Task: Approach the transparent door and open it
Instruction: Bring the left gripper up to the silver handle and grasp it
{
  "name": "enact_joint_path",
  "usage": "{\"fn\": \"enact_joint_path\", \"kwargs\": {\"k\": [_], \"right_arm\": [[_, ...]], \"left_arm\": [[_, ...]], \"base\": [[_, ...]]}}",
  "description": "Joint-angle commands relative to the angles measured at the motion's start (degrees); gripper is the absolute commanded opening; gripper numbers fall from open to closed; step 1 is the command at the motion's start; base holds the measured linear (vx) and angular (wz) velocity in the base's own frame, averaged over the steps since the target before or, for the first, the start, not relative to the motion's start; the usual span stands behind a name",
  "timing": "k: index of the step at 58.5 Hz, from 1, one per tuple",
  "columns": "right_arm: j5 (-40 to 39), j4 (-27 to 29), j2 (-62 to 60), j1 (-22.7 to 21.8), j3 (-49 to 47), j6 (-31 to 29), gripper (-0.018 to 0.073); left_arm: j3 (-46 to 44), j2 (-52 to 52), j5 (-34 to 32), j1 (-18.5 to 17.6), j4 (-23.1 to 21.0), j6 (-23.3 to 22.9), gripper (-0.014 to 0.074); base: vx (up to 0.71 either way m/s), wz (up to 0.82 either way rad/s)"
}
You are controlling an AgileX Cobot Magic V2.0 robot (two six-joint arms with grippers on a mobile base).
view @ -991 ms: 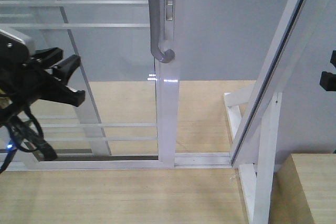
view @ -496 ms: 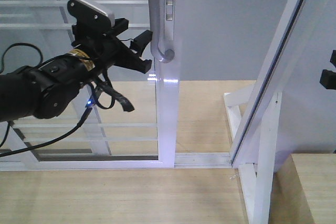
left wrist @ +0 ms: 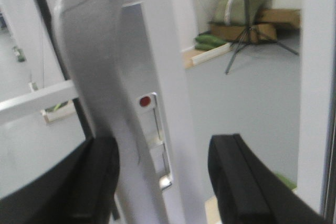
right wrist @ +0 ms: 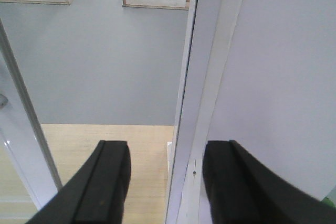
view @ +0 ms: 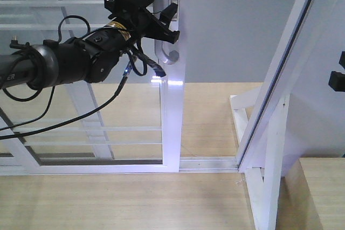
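Note:
The transparent door is a glass panel with thin white bars in a white frame, and its stile runs down the middle of the front view. A curved grey pull handle hangs on that stile. My left gripper is up at the handle, open. In the left wrist view the handle and stile stand between the two black fingers of the left gripper. My right gripper is open at the far right, holding nothing.
A white slanted post with a triangular brace stands right of the door. The post and the wood floor show between the right fingers. A wooden block sits at the lower right. The door's bottom track crosses the wood floor.
My left arm has moved forward, bringing its open gripper up to the door handle. The right gripper and the door have not moved.

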Motion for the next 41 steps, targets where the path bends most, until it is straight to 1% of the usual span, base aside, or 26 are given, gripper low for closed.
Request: {"fn": "enact_joint_path", "kwargs": {"k": [1, 6, 20, 34, 37, 41], "right_arm": [[-3.9, -0.8, -0.4, -0.4, -1.7, 0.1, 0.0406], [-3.7, -0.8, -0.4, -0.4, -1.7, 0.1, 0.0406], [-3.5, -1.0, -0.4, -0.4, -1.7, 0.0, 0.0406], [-3.5, -1.0, -0.4, -0.4, -1.7, 0.0, 0.0406], [-3.5, -1.0, -0.4, -0.4, -1.7, 0.0, 0.0406], [-3.5, -1.0, -0.4, -0.4, -1.7, 0.0, 0.0406]], "left_arm": [[-5.3, -1.1, -3.9, -0.3, -3.8, 2.1, 0.0506], [-7.3, 0.3, -3.9, -0.3, -5.8, 3.4, 0.0506], [-9.2, 2.7, -3.5, -0.3, -5.7, 3.5, 0.0506], [-9.2, 2.8, -2.3, -0.1, -5.9, 3.5, 0.0462], [-9.2, 2.5, -1.5, -0.1, -6.9, 3.5, 0.0453], [-9.2, 2.2, -1.0, -0.1, -9.5, 3.5, 0.0447]], "base": [[0.0, 0.0], [0.0, 0.01], [0.0, 0.0], [0.0, 0.0], [0.0, 0.0], [0.0, 0.0]]}}
